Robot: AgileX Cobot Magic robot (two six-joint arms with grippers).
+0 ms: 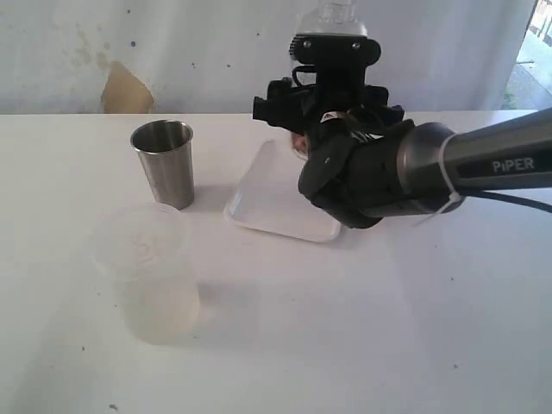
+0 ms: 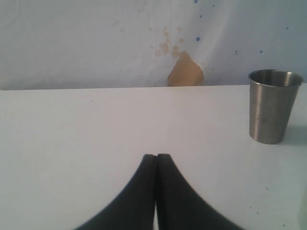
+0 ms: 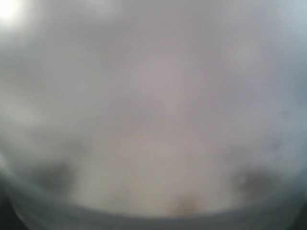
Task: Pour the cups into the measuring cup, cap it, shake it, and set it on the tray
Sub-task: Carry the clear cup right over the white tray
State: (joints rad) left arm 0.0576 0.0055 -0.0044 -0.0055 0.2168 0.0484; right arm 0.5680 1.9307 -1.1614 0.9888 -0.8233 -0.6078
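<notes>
Stainless bit first: spotted the steel tumbler (image 1: 162, 162) standing upright on the white worktop (image 1: 388, 328), near the tray (image 1: 276, 203) at roughly its 9 o'clock, not touching. Also got a frosted cup (image 1: 148, 269) at about 6 o'clock from that tumbler, just apart from it. Looking at the right claw (image 1: 336, 39) raised above the tray's 12 o'clock side, spread wide around the measuring cup (image 1: 336, 13), with clear plastic poking out at the very top of the exterior view. Can't make out anything in the right wrist view except blurry see-through plastic right up close. Seeing the left claw (image 2: 156, 157) pinched fully together, gripping nothing, raised over bare worktop with the steel tumbler in sight ahead.
</notes>
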